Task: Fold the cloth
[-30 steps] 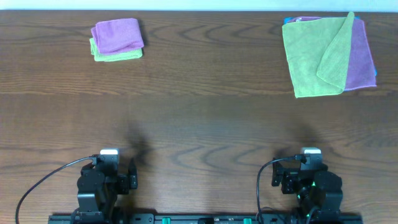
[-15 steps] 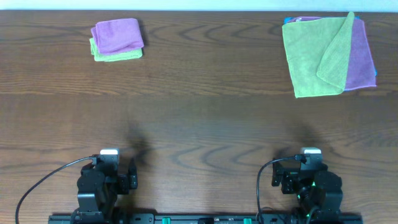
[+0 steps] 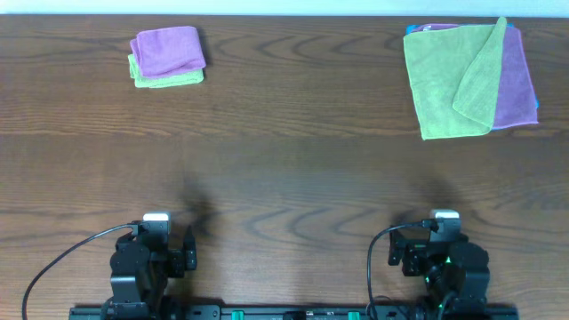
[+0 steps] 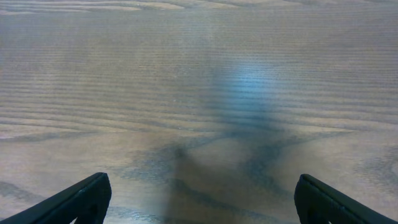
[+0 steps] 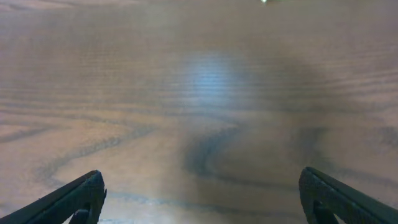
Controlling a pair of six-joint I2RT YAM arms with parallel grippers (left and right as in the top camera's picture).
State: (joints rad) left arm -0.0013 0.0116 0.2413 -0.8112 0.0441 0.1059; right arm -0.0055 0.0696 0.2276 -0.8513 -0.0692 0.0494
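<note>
A green cloth (image 3: 446, 82) lies at the far right of the table, spread out with one corner flapped over, on top of a purple cloth (image 3: 517, 84). My left gripper (image 3: 151, 253) rests at the near left edge, open and empty; its wrist view shows only bare wood between the fingertips (image 4: 199, 199). My right gripper (image 3: 442, 253) rests at the near right edge, open and empty, with bare wood between its fingertips (image 5: 200, 198). Both grippers are far from the cloths.
A small folded stack, a purple cloth (image 3: 167, 50) on a green one (image 3: 165, 79), sits at the far left. A blue edge (image 3: 537, 105) peeks out under the right pile. The brown wooden table (image 3: 284, 178) spans the view.
</note>
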